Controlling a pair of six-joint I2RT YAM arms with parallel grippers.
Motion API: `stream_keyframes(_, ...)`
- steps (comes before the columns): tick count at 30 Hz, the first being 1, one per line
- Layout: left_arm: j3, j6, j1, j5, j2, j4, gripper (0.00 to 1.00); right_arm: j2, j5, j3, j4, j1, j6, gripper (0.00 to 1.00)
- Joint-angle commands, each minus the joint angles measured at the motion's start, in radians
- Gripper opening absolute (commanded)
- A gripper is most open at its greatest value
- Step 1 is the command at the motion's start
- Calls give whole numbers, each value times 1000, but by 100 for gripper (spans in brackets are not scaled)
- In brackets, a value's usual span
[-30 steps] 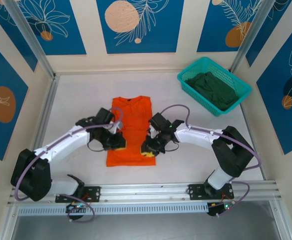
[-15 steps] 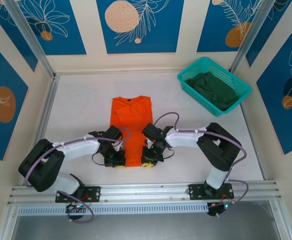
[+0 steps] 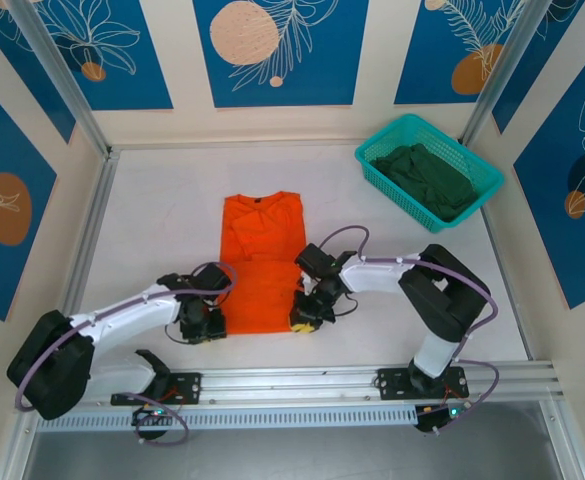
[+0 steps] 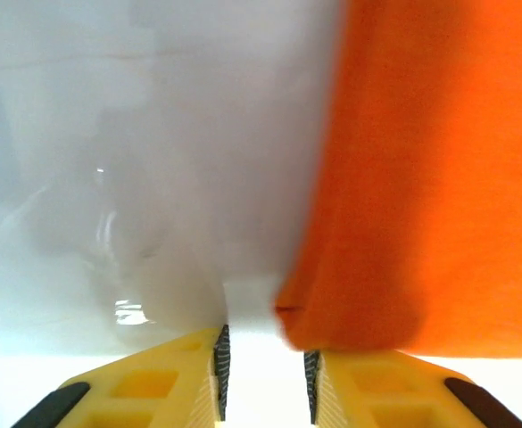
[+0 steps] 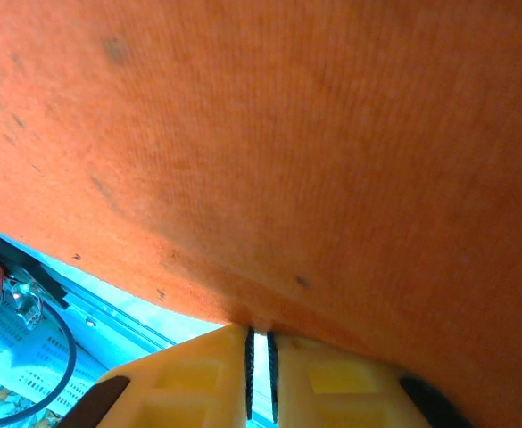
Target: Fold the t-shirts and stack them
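The orange shirt lies on the counter. The left fingers stand a little apart and hold nothing, with the shirt's corner just beside them. The right fingers are almost closed, pinching the shirt's near edge.

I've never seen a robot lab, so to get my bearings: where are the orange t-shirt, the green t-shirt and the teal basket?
orange t-shirt (image 3: 262,235): top external view, on its chest below the collar.
dark green t-shirt (image 3: 427,178): top external view, its bunched middle.
teal basket (image 3: 392,192): top external view, its near-left wall.
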Motion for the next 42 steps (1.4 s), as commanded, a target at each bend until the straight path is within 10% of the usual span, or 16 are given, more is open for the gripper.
stream_keyframes(1,-18,-95,13,-95,-60,-96,32,-25,34,-40,-60,-7,-24,19)
stream_keyframes(12,-24,-98,27,131,-130,3,37,-280,-40,-138,-44,-76,0,43)
stream_keyframes(21,-16,-85,33,225,-73,68,35,-307,-18,-201,-76,-226,-34,41)
stream_keyframes(31,-32,-64,52,199,8,119,19,-206,-14,-182,-72,-200,-64,36)
stream_keyframes(42,-47,-48,54,165,27,144,27,-184,31,-159,-76,-152,-55,33)
